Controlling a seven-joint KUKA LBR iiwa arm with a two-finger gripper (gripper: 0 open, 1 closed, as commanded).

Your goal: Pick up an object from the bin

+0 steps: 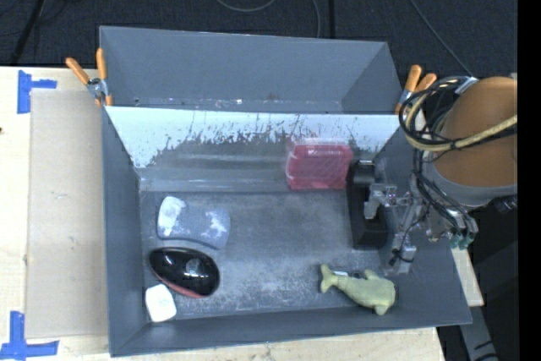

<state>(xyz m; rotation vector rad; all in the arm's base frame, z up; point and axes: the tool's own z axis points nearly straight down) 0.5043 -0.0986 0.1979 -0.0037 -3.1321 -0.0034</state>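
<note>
Hand [401, 254] is hanging low beside the right wall of the bin [254, 80]; apart or together, cannot tell. Yellow-green animal-shaped toy [362, 289] is lying just in front of the hand. Pink box [318, 166] is sitting behind the hand, black oval thing [184, 270] well away across the floor.

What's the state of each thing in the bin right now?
gripper: by the right wall, beside the black block.
pink block: lying against the back wall.
black block: against the right wall.
yellow-green toy: lying at the front, untouched.
black oval thing: lying front left.
white block: front-left corner.
clear wrapper: lying flat, left.
</note>
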